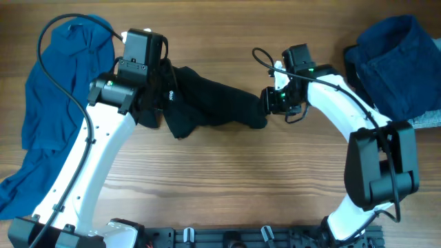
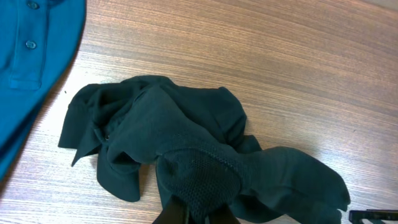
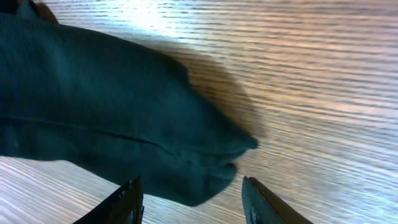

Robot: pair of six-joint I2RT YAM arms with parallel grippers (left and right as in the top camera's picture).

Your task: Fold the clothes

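The black top (image 1: 207, 103) lay crumpled in the middle of the table (image 1: 227, 179), drawn out into a long band between the two arms. The left gripper (image 2: 196, 210) was closed on a bunch of its mesh-like cloth. The right gripper (image 1: 267, 103) stood open, its fingers (image 3: 127, 202) on both sides of the top's narrow end, not pressing it. A blue shirt (image 1: 62, 103) lay beside the left arm.

Black top (image 2: 186, 143): crumpled in a heap on the wooden table (image 2: 298, 56), one mesh-textured fold drawn to the lower edge and pinched between the closed jaws of the left gripper (image 2: 198, 214). Blue collared shirt (image 2: 31, 56): upper left, buttoned placket showing, near the top but apart from it.
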